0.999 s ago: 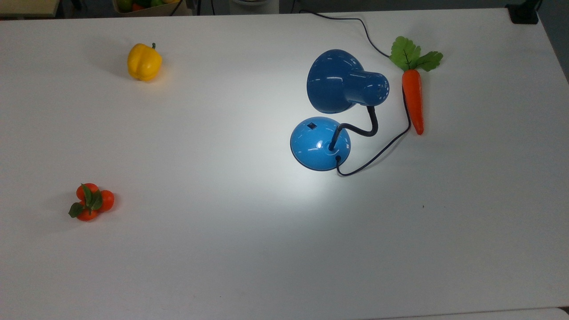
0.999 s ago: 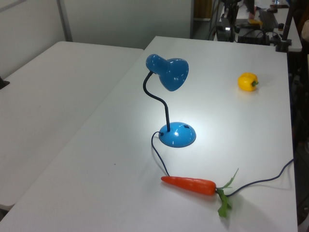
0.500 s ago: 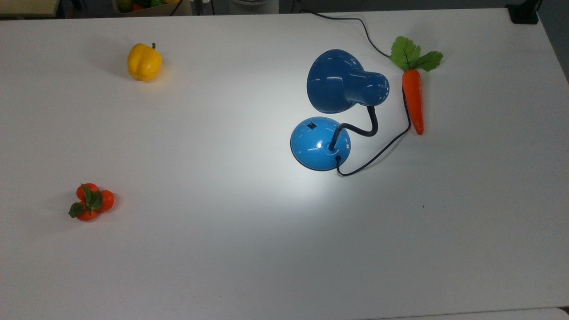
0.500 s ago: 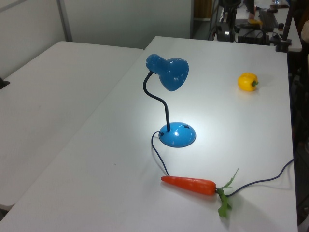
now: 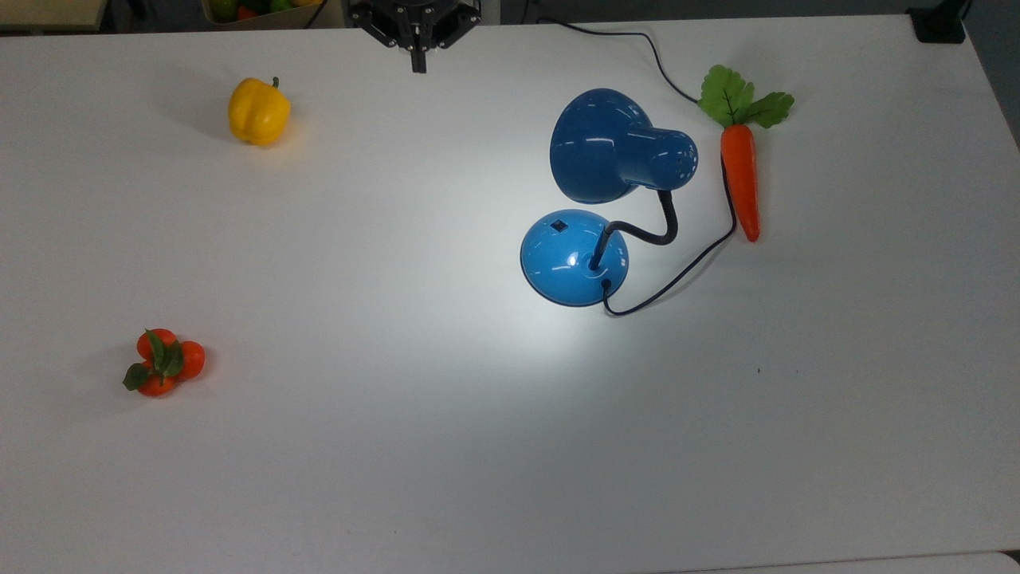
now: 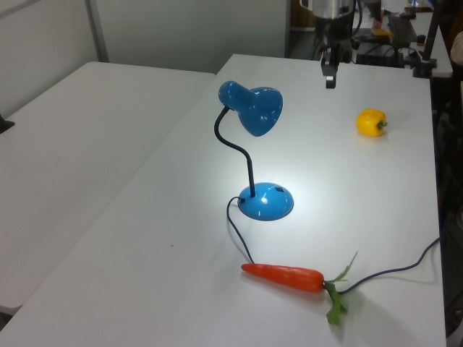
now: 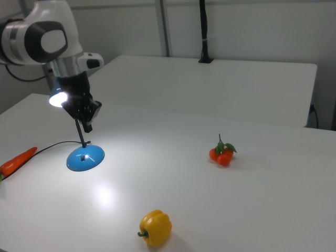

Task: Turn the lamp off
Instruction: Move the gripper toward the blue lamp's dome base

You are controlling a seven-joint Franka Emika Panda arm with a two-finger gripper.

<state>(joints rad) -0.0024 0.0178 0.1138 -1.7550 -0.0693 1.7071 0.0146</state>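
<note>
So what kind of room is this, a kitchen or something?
Probably a robot lab, not a kitchen: a white-and-black robot arm hangs over a plain white table holding toy-looking food, like a plastic orange carrot, and a glossy blue desk lamp.

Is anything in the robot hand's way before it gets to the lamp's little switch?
Nothing visible. In the top view, bare table lies between the gripper and the switch on the lamp base. The yellow pepper sits off to the top view's left.

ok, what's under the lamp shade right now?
Under the shade sit the blue base with its black switch, and lit table. The bulb glows in the right view.
</note>
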